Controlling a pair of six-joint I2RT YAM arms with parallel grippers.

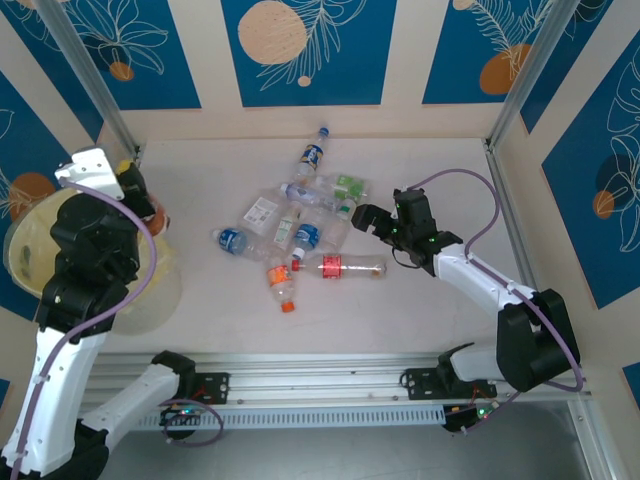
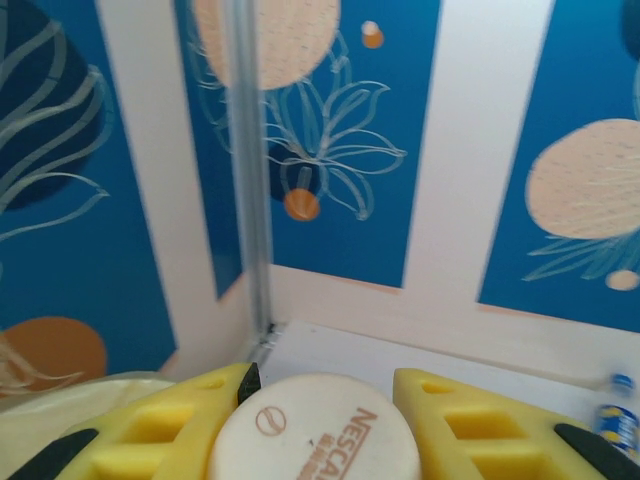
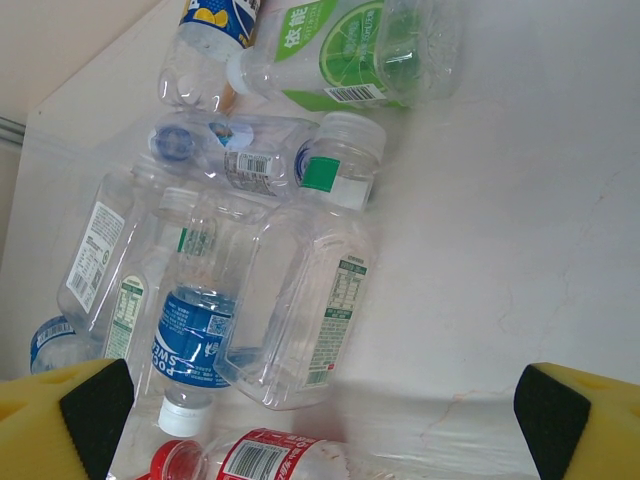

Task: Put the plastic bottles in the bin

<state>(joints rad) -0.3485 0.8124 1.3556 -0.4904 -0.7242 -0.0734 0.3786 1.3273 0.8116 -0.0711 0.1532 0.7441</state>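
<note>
Roughly a dozen small clear plastic bottles (image 1: 300,232), crumpled and glossy, with blue, green and red labels, lie heaped mid-table in the top view. At the far left stands the bin (image 1: 25,255), a wide, round, pale-yellow translucent plastic bucket. The left arm rises from its base, folds sharply and hangs the left gripper (image 1: 145,205) above the bin. The right arm reaches low over the table, elbow bent. The right gripper (image 1: 368,220) is spread just beside the heap's right edge.

On the left wrist view, the left gripper (image 2: 318,425) is clamped, ribbed yellow fingers (image 2: 190,420) pressing both sides of a smooth off-white disc (image 2: 300,450) printed "NESCA". It is probably a bottle's cap or end. The bin's pale edge (image 2: 60,405) shows at lower left.

On the right wrist view, the right gripper (image 3: 320,400) stands wide apart, its black-padded yellow fingers (image 3: 95,405) touching nothing. Ahead lie a lime-labelled bottle (image 3: 340,50), a squarish clear bottle (image 3: 310,310), a blue-labelled bottle (image 3: 195,340) and a red-labelled bottle (image 3: 260,460), all on their sides.
</note>
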